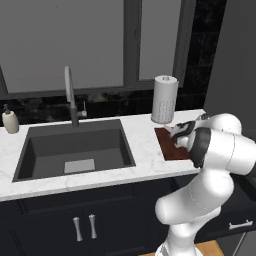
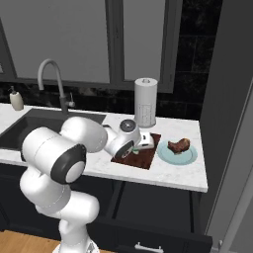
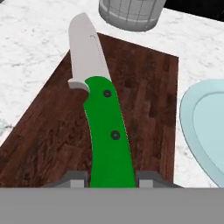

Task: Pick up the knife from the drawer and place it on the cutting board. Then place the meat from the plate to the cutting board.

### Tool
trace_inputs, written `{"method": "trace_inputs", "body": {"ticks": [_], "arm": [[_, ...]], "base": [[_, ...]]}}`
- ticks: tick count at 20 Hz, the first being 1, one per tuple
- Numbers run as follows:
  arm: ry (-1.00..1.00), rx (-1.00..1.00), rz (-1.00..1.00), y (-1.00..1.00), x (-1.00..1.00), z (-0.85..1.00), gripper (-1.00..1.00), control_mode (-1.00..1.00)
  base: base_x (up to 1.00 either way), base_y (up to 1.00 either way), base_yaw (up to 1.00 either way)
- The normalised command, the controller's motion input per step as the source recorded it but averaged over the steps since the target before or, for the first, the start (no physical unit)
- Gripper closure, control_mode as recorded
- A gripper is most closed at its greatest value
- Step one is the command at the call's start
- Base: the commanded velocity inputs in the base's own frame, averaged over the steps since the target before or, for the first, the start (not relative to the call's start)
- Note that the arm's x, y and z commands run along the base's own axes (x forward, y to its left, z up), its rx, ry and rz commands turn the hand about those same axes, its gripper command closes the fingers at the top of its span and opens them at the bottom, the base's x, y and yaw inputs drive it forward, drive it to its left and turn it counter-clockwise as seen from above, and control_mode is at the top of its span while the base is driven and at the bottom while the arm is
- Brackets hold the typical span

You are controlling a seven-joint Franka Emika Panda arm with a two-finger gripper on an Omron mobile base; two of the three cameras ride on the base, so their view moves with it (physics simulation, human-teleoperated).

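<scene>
I see my two-finger gripper clamped on the green-handled, pale-bladed knife, mid-frame in the hand view over the dark reddish-brown wooden cutting board; brownish meat lump sits on the pale-blue round plate right of centre.

We see a white marble counter holding a dark sink, with a grey tap rising behind the basin and a small soap bottle standing at its far left corner. A white paper-towel roll stands upright on the counter to the right of the sink, in front of the window. Below the counter we see dark cabinet doors with two upright silver handles side by side.
</scene>
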Motion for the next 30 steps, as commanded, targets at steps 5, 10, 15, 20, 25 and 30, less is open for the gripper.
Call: {"method": "trace_inputs", "body": {"ticks": [5, 10, 15, 20, 25, 30], "arm": [[0.06, 0.01, -0.12, 0.06, 0.11, -0.01, 1.00, -1.00], [0.04, 0.00, 0.00, 0.24, 0.17, -0.11, 1.00, -1.00], [0.00, 0.02, 0.00, 0.30, 0.00, -0.06, 1.00, -1.00], [0.00, 0.05, 0.00, 0.03, 0.03, -0.17, 1.00, -1.00], [0.00, 0.07, -0.03, 0.00, 0.04, -0.44, 1.00, -1.00], [0.01, 0.09, 0.00, 0.00, 0.23, -0.32, -1.00, -1.00]], "base": [[0.00, 0.00, 0.00], [0.00, 0.00, 0.00], [0.00, 0.00, 0.00], [0.00, 0.00, 0.00], [0.00, 0.00, 0.00], [0.00, 0.00, 0.00]]}}
